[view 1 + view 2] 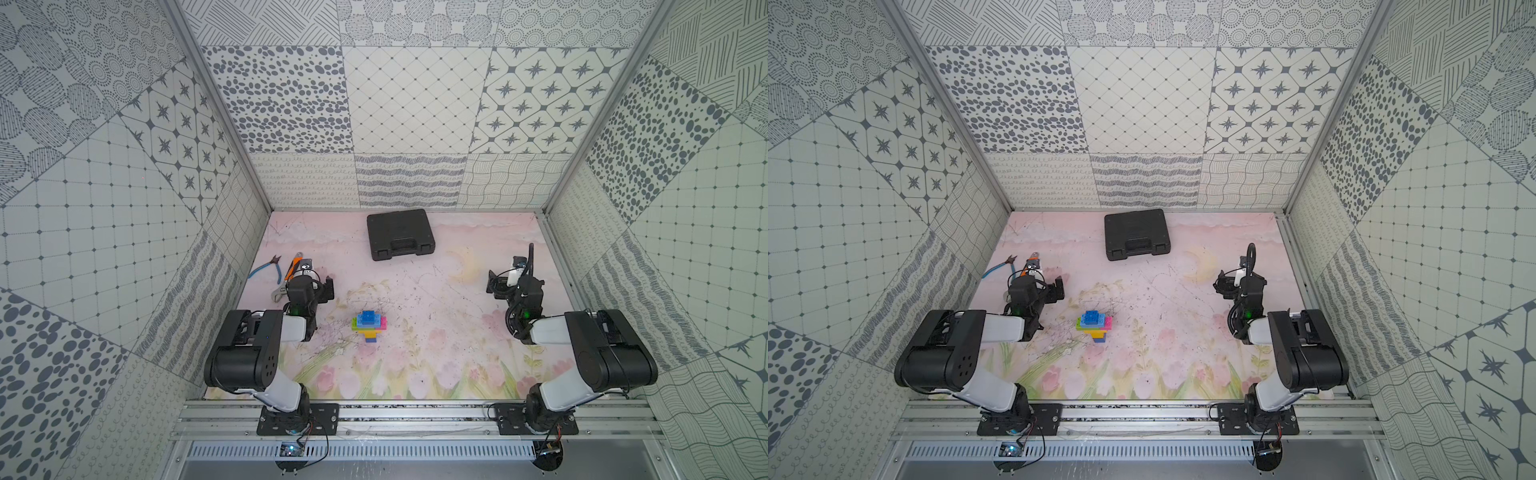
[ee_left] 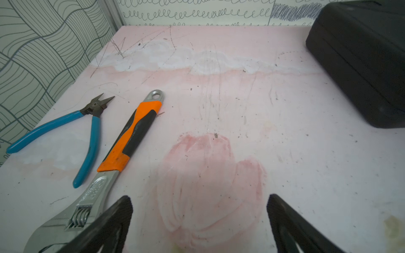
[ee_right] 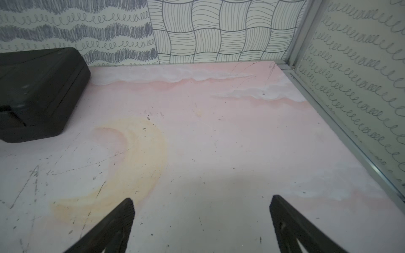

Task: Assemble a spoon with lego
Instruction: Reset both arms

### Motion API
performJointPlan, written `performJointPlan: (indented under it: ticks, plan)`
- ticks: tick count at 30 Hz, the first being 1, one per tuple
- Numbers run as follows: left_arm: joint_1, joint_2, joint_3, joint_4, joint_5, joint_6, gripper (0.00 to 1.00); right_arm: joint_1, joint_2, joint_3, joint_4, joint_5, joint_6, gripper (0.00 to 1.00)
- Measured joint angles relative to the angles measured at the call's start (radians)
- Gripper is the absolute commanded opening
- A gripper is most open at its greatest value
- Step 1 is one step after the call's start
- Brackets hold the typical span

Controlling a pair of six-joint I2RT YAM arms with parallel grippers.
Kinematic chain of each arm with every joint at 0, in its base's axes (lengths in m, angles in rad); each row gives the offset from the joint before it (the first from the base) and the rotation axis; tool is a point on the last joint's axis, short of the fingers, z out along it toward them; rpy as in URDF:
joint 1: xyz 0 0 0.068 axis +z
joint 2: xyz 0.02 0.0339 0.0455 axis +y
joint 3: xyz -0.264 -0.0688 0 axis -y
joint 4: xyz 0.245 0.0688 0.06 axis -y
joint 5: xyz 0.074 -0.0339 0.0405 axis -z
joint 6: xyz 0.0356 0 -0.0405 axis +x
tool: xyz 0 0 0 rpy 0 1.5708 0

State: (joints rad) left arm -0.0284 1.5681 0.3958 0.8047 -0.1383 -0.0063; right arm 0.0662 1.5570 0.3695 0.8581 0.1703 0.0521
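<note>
Overhead view of a tabletop cell walled in patterned panels, with a pink floral mat (image 1: 415, 291) as the work surface. Near the middle of the mat, toward the front, lies the spoon (image 1: 369, 326). It is a small stack of lego bricks, with a blue brick on top of a wide lime-green and pink layer. The stack narrows to a yellow and dark blue stem that points toward the robot. It lies alone between the two arms and neither touches it. No loose brick shows anywhere on the mat, so the build looks finished.

The left gripper (image 2: 199, 198) hangs low over bare mat to the left of the spoon, well apart from it. Its jaws are spread wide with nothing between them. The right gripper (image 3: 202, 199) hangs likewise at the far right, its jaws wide and empty. Both arms are folded and face the back wall. This reads as a rest pose that leaves the spoon clear and in plain sight of the overhead camera.

Other things sit out of the way. A closed black plastic case (image 1: 400, 234) lies near the back wall. At the left edge, an orange-handled adjustable wrench (image 2: 129, 140) lies just beside blue-handled cutters (image 2: 87, 131). The wrench's head lies close to the left gripper, apparently without touching it. None of these seems to belong to the task.
</note>
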Motion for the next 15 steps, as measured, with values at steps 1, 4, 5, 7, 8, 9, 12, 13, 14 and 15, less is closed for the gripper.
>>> performJointPlan:
  ticks: [1,4,5,7,8,9,12,13,14,15]
  plan:
    - [0.001,0.000,0.000,0.000,0.000,-0.002,0.98,-0.002,0.000,0.000,-0.001,0.016,0.006,0.98]
    - [0.002,0.000,0.000,-0.001,-0.002,-0.003,0.98,-0.005,0.000,0.000,-0.001,0.048,0.016,0.98]
    - [0.002,0.000,0.000,-0.001,-0.002,-0.003,0.98,-0.005,0.000,0.000,-0.001,0.053,0.019,0.98]
    - [0.003,0.000,0.000,-0.001,-0.003,-0.003,0.98,-0.005,0.000,0.000,-0.002,0.057,0.019,0.98]
    - [0.003,0.000,0.000,-0.001,-0.003,-0.003,0.98,-0.005,0.000,0.000,-0.002,0.057,0.019,0.98]
    - [0.003,0.000,0.000,-0.001,-0.003,-0.003,0.98,-0.005,0.000,0.000,-0.002,0.056,0.019,0.98]
    - [0.003,0.000,0.000,-0.001,-0.003,-0.004,0.98,-0.005,0.000,0.000,-0.002,0.057,0.019,0.98]
    - [0.003,0.000,0.000,-0.001,-0.003,-0.004,0.98,-0.005,0.000,0.000,-0.002,0.056,0.019,0.98]
    - [0.003,0.000,0.000,-0.001,-0.003,-0.004,0.98,-0.005,0.000,0.000,-0.002,0.057,0.019,0.98]
    - [0.003,0.000,0.000,-0.001,-0.003,-0.004,0.98,-0.005,0.000,0.000,-0.002,0.057,0.019,0.98]
